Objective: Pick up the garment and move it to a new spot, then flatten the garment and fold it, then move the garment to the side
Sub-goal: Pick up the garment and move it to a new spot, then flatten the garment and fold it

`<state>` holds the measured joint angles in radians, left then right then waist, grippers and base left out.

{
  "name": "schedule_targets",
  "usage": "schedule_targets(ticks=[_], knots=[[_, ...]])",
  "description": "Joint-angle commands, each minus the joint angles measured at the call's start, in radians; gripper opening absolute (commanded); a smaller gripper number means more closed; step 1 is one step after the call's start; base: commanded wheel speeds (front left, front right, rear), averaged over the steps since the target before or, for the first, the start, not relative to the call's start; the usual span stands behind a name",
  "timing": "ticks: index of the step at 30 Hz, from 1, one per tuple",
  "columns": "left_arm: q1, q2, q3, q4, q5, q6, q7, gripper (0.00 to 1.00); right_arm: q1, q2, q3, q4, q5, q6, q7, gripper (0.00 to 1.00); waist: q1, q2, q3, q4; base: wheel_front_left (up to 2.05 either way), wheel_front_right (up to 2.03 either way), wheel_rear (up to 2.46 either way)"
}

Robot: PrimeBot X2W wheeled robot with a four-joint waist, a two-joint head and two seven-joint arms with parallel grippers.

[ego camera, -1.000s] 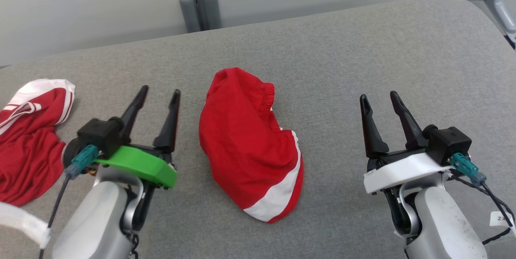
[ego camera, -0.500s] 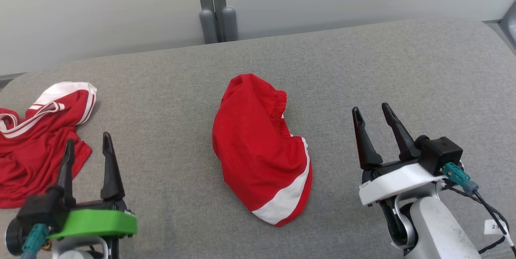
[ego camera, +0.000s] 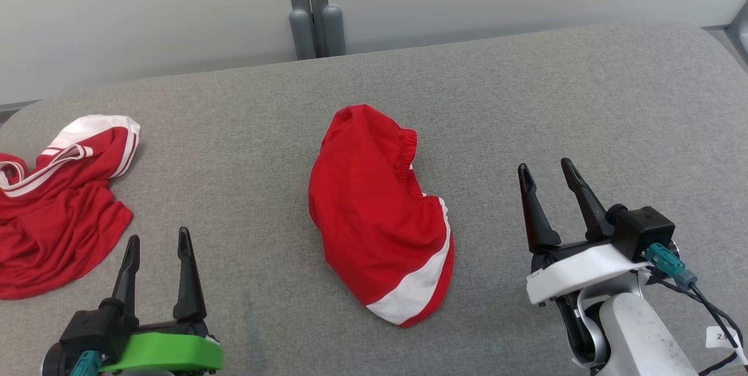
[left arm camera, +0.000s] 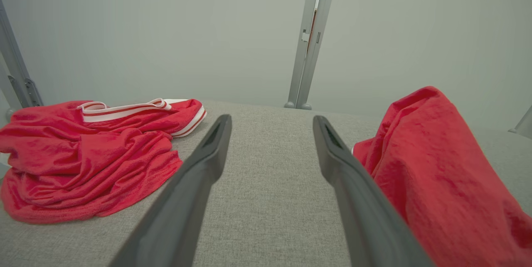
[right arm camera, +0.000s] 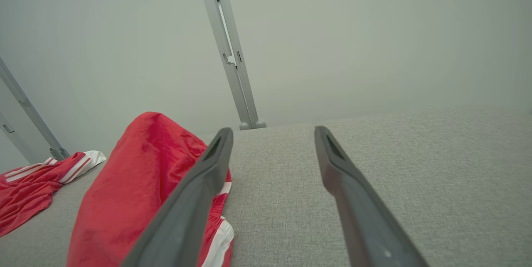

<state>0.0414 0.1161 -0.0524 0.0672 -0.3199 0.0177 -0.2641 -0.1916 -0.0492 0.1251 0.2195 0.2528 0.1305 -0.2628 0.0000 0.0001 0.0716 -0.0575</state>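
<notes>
The red shorts lie in a loose heap in the middle of the bench, touched by neither arm. Their long axis runs from the far end, slightly to the left, back toward the robot and to the right, with the gathered waistband along the right edge and the white band at the near end.

The left gripper stands to the left of the shorts, jaws spread wide and empty. Its fingers point at bare bench between the shorts and a crumpled red shirt further left. The right gripper hovers to the right of the shorts, just as wide and empty, and looks marginally the nearer, facing the waistband side.

The shorts, lying between both arms, are probably the garment meant, though the shirt cannot be ruled out. For a lift, each gripper would have to swing inward across the short axis.
</notes>
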Motion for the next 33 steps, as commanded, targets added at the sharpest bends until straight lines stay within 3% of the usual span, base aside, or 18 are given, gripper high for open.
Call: schedule_targets(ticks=[1, 10, 16, 23, 33], knots=[[-0.018, -0.004, 0.01, 0.004, 0.01, -0.01, 0.0, 1.0, -0.007, -0.005, -0.001, 0.003, -0.001, 0.0, -0.003, 1.0, 0.0, -0.0001, 0.002, 0.004, 0.0, 0.0, 0.0], [-0.03, -0.038, 0.035, 0.025, 0.032, -0.056, -0.001, 1.0, -0.032, -0.026, 0.031, 0.036, 0.003, 0.0, -0.003, 1.0, 0.0, -0.0001, 0.005, 0.03, 0.0, 0.0, 0.0], [-0.031, -0.053, 0.035, 0.04, 0.034, -0.077, -0.001, 1.0, -0.114, -0.069, 0.133, 0.219, 0.051, 0.0, 0.014, 1.0, 0.0, -0.0001, 0.018, 0.072, 0.0, 0.0, 0.0], [-0.043, -0.062, 0.037, 0.057, 0.036, -0.089, -0.001, 1.0, -0.249, -0.122, 0.267, 0.418, 0.167, 0.0, 0.154, 1.0, 0.0, -0.0001, 0.032, 0.14, 0.0, 0.0, 0.0], [-0.042, -0.065, 0.036, 0.075, 0.036, -0.098, -0.001, 1.0, -0.327, -0.177, 0.434, 0.52, 0.38, 0.0, 0.336, 1.0, 0.0, -0.0001, 0.027, 0.206, 0.0, 0.0, 0.0]])
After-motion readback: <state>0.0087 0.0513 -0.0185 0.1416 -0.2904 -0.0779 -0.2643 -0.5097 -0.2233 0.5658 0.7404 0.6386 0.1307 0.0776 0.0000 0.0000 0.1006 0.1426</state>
